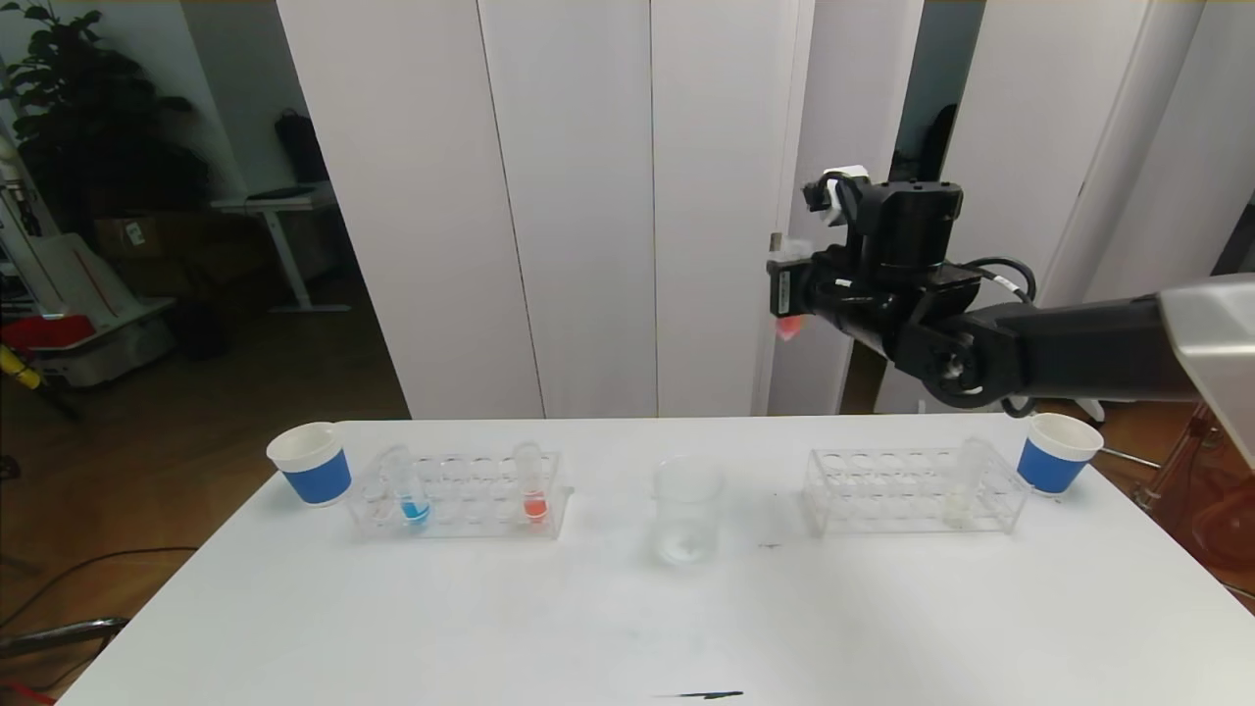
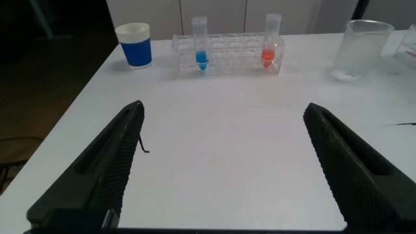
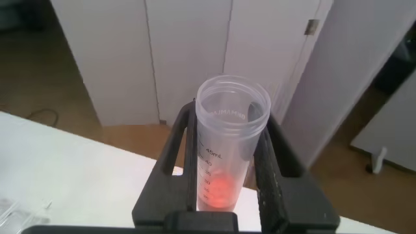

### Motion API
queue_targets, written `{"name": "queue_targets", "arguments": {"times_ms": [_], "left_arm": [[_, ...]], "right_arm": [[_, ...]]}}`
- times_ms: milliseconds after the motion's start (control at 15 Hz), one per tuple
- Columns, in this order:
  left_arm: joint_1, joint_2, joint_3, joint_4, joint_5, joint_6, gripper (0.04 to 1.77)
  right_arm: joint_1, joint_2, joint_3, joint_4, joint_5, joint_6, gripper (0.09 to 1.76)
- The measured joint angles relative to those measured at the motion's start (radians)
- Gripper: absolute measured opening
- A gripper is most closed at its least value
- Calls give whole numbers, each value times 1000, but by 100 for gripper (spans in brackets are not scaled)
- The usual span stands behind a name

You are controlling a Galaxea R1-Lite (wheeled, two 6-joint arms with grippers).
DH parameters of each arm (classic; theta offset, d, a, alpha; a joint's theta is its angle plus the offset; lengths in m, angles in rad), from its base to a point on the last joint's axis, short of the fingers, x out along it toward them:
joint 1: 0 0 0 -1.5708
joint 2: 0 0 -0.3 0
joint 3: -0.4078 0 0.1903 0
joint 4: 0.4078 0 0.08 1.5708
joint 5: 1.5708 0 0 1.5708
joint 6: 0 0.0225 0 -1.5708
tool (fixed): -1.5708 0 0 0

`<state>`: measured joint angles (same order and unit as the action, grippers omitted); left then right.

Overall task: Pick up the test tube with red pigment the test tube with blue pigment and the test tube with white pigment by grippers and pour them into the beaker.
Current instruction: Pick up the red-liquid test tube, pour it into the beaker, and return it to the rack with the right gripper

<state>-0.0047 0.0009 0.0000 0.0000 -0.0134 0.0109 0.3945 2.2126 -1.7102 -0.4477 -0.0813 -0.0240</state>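
Note:
My right gripper (image 1: 790, 294) is raised high above the table, up and to the right of the beaker (image 1: 688, 510), and is shut on a test tube with red pigment (image 3: 227, 156). In the right wrist view the tube stands upright between the jaws of the right gripper (image 3: 231, 120). The blue-pigment tube (image 1: 413, 490) and a second red tube (image 1: 533, 485) stand in the left rack (image 1: 461, 495). The white-pigment tube (image 1: 971, 473) stands in the right rack (image 1: 912, 490). My left gripper (image 2: 223, 110) is open and empty, low over the table in front of the left rack.
Two blue-banded paper cups stand at the far ends of the table, one on the left (image 1: 312, 463) and one on the right (image 1: 1054, 453). A small dark mark (image 1: 701, 695) lies near the table's front edge. White wall panels stand behind the table.

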Motion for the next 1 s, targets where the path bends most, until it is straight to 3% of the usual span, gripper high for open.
{"name": "queue_targets", "arguments": {"times_ms": [200,467,800,1000], "left_arm": [[0,0,0,0,0,0,175],[0,0,0,0,0,0,175],[0,0,0,0,0,0,175],[0,0,0,0,0,0,175]], "right_arm": [[-33,15,0,-27,276,-57,57],[-51,24,96,-204,537,-176,57],[-37,47,261,-524,639,-353,57],[-25,60,307,-564,687,-421,57]]}}
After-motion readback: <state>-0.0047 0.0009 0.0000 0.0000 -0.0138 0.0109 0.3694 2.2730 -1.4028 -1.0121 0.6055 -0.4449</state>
